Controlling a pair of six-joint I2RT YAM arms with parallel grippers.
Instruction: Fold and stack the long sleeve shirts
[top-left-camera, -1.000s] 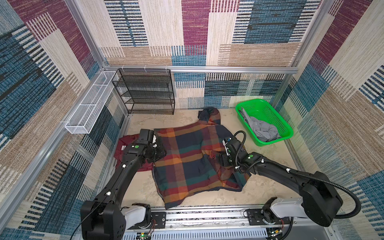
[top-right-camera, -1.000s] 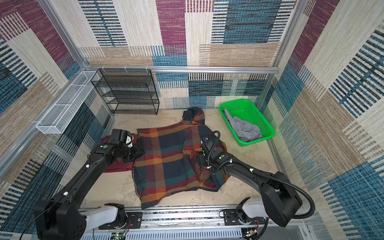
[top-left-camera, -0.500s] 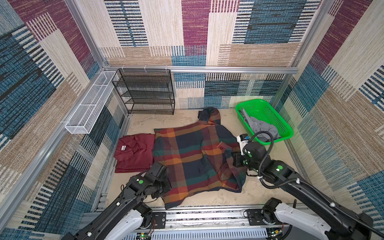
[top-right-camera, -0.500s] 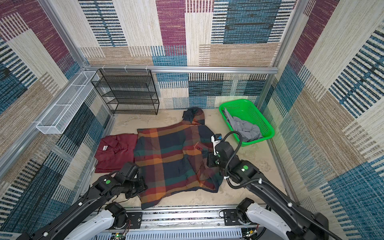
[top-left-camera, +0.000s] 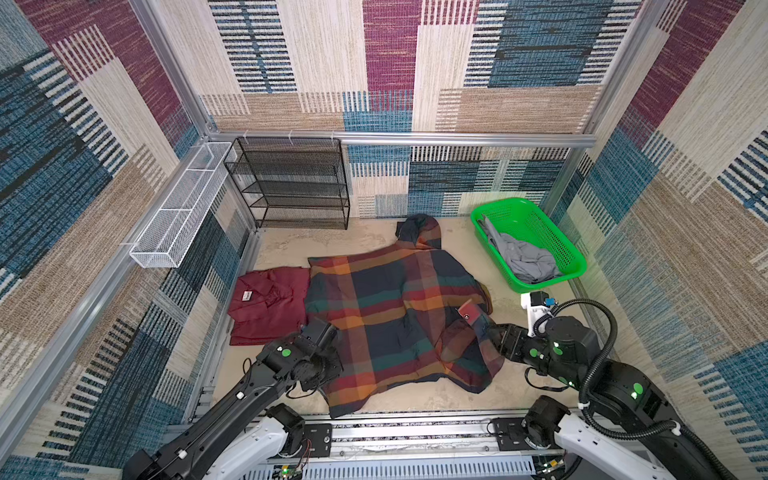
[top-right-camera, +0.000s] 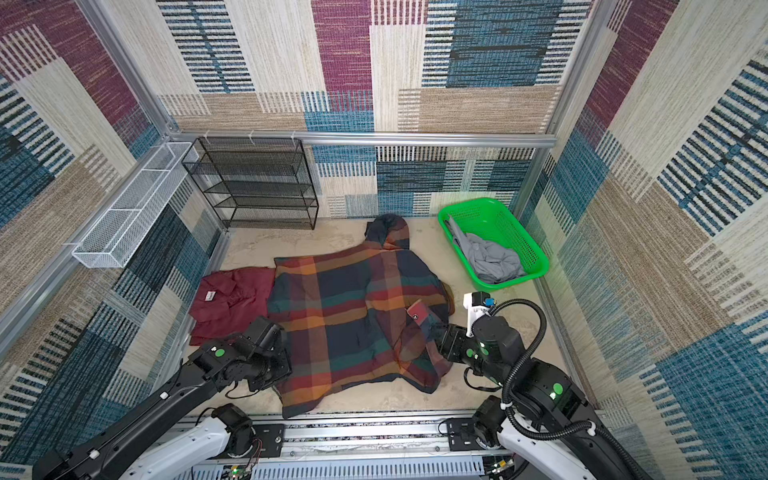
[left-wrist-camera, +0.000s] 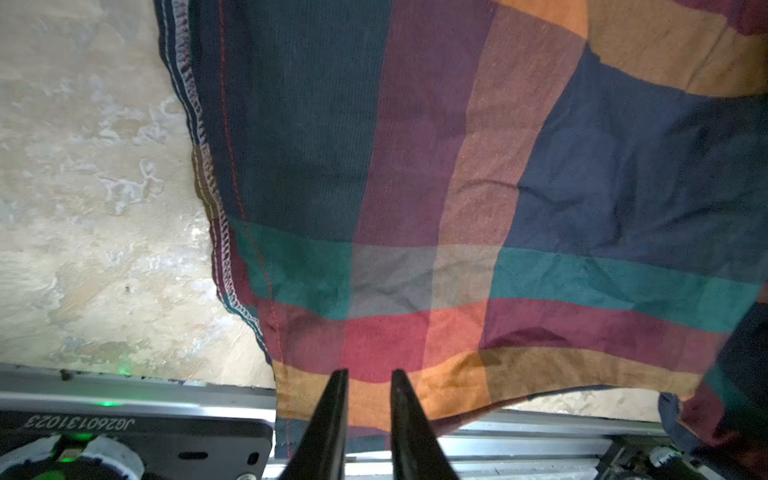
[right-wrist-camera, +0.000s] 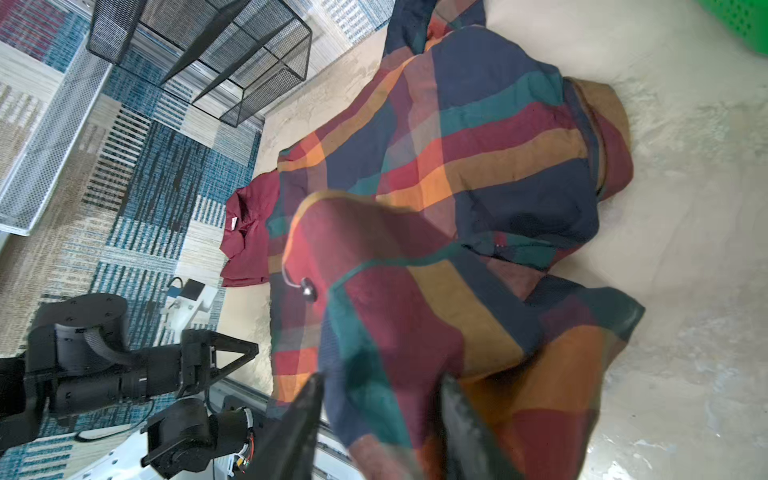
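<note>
Black-fingered and nearly together, setting the left claw (left-wrist-camera: 365, 376) over the orange-and-red hem of the plaid shirt (top-left-camera: 386, 316), at its near left corner. Cannot tell whether pinching the cloth or only lying on it. Probably sitting there to pin or take that corner, keeping the body from sliding while working on the other side.

Holding the right claw (right-wrist-camera: 382, 375) with fingers well apart at the plaid shirt's near right side, sleeve cloth bunching between and over them, clamping nothing. Judging by that, releasing rather than gripping. Laying the cuff (top-left-camera: 469, 311), button up, inward on the shirt's right half, as a first sleeve fold would call for.

Moving outward: spreading the plaid shirt, back up, across the middle of the beige surface (top-left-camera: 299, 245), collar end pointing right and near hem corner reaching the front rail (top-left-camera: 415, 432).

Keeping the maroon shirt (top-left-camera: 266, 303) folded just left of the plaid shirt, edges touching, white label up, likely as the base of the stack.

Leaving the grey shirt (top-left-camera: 523, 257) crumpled in the green basket (top-left-camera: 575, 255), behind and to the right of the plaid shirt, apart from it and not yet folded.
</note>
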